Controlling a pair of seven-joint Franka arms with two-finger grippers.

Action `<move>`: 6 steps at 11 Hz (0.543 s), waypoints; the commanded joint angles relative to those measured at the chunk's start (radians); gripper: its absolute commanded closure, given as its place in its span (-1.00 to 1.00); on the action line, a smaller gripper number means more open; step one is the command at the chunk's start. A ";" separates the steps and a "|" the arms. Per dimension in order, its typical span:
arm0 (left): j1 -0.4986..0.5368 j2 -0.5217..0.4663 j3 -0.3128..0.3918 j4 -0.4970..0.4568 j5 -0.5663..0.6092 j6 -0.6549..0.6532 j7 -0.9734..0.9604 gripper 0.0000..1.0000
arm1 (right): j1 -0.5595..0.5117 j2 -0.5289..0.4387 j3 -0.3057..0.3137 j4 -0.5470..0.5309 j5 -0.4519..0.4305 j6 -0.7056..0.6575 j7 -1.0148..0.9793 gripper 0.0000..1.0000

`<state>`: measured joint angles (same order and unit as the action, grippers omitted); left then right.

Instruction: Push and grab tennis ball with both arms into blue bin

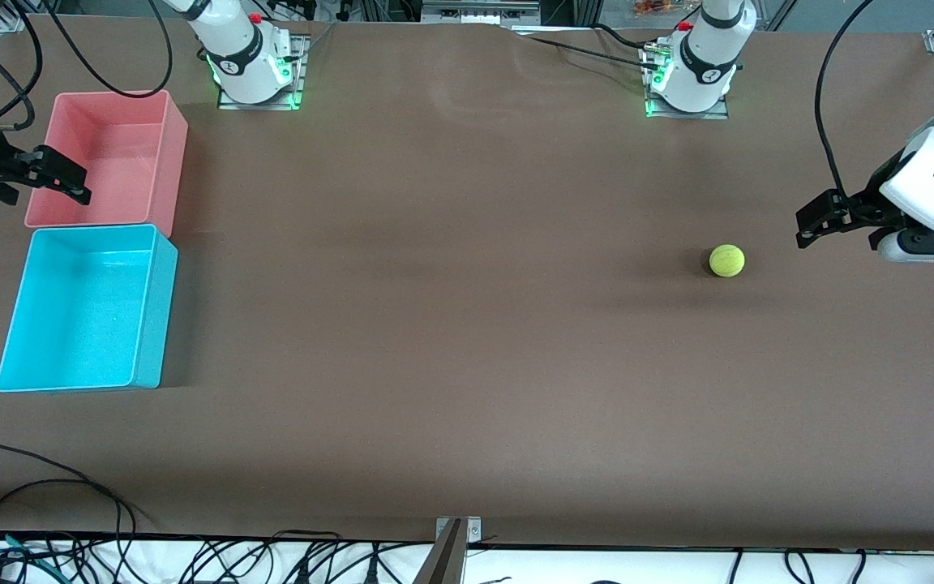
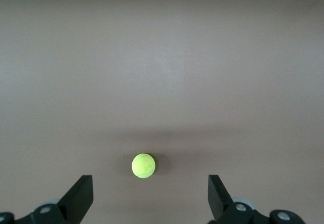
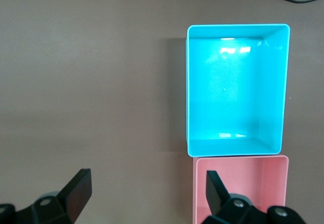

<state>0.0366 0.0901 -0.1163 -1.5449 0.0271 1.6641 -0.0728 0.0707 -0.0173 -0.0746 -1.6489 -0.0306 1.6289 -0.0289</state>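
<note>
The tennis ball is a small yellow-green ball lying on the brown table toward the left arm's end. My left gripper hangs open high above the table, apart from the ball. In the left wrist view the ball lies on the table ahead of the wide-open left gripper, clear of both fingers. The blue bin stands empty at the right arm's end of the table. My right gripper is open and empty over the pink bin's edge. The right wrist view shows the blue bin ahead of the right gripper.
An empty pink bin stands against the blue bin, farther from the front camera; its corner shows in the right wrist view. Two arm bases stand along the table's back edge. Cables lie along the front edge.
</note>
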 commanded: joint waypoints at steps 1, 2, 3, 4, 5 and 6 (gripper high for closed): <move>0.003 -0.001 -0.002 0.005 0.022 -0.014 0.002 -1.00 | -0.002 0.007 -0.002 0.035 -0.006 -0.017 -0.003 -1.00; 0.003 -0.001 0.000 0.005 0.020 -0.014 0.002 -1.00 | -0.002 0.007 -0.004 0.037 -0.006 -0.017 -0.003 -1.00; 0.003 -0.001 0.000 0.005 0.022 -0.014 0.002 -1.00 | -0.002 0.007 -0.004 0.037 -0.006 -0.015 -0.002 -1.00; 0.003 -0.001 0.000 0.005 0.022 -0.014 0.002 -1.00 | -0.003 0.007 -0.004 0.037 -0.006 -0.014 -0.003 -1.00; 0.005 -0.001 0.000 0.005 0.022 -0.014 0.002 -1.00 | -0.003 0.007 -0.004 0.037 -0.006 -0.015 -0.003 -1.00; 0.005 -0.001 0.000 0.003 0.022 -0.014 0.002 -1.00 | -0.003 0.008 -0.004 0.037 -0.006 -0.015 -0.002 -1.00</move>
<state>0.0397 0.0902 -0.1163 -1.5449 0.0271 1.6640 -0.0728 0.0693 -0.0176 -0.0764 -1.6359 -0.0306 1.6289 -0.0289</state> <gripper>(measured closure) 0.000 0.000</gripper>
